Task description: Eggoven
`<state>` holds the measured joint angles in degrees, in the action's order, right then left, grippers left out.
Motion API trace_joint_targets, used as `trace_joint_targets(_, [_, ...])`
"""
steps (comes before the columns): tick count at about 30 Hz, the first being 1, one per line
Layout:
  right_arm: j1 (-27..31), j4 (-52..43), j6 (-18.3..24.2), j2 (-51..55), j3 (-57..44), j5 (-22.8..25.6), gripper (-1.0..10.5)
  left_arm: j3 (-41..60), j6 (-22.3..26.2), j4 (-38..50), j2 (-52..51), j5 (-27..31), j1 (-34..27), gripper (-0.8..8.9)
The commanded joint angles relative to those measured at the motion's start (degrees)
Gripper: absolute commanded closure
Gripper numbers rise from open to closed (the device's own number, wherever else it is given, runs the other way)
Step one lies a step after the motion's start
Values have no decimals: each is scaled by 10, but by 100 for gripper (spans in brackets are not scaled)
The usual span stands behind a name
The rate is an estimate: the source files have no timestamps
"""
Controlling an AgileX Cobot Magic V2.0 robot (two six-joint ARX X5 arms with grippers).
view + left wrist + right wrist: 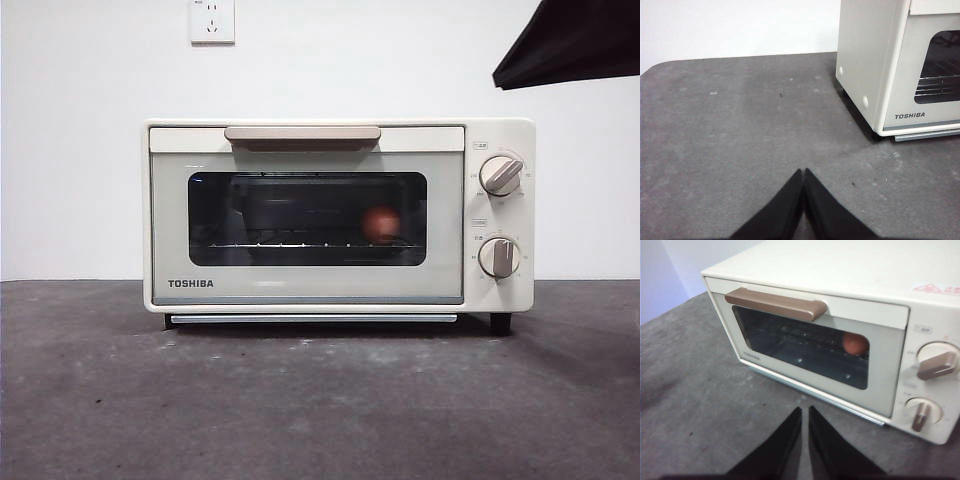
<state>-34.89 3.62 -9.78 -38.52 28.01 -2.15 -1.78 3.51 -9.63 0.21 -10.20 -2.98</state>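
Note:
The cream TOSHIBA toaster oven stands in the middle of the table with its door closed. Through the dark glass I see the orange-brown egg resting on the wire rack, toward the knob side; the egg shows the same way in the right wrist view. My right gripper is shut and empty, hovering above and in front of the oven, higher than its beige handle. My left gripper is shut and empty over bare table, off to the side of the oven. A black arm tip shows at the top right of the front view.
Two knobs sit on the oven's right panel, one above the other. The dark grey tabletop stretches in front of the oven. A white wall with a power socket lies behind.

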Motion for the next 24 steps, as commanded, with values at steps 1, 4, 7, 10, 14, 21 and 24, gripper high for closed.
trace_joint_targets(1, [31,-5,43,42,0,7,942,16,-1,4,0,1,-2,806])
trace_joint_targets(4, [97,-6,58,83,-16,-15,942,16,-1,4,0,2,-2,806])
trace_joint_targets(7, [174,-6,62,129,-47,-28,942,16,-1,4,0,2,-2,806])
trace_joint_targets(10, [242,-9,76,180,-91,-23,942,16,-1,4,0,1,-2,806])
trace_joint_targets(14, [304,-30,90,243,-163,-23,942,16,-1,4,0,2,-2,806])
trace_joint_targets(21, [351,-54,89,335,-263,-23,942,16,-1,4,0,2,-2,806])
trace_joint_targets(24, [353,-32,90,361,-275,-23,942,16,-1,4,0,2,-2,806])
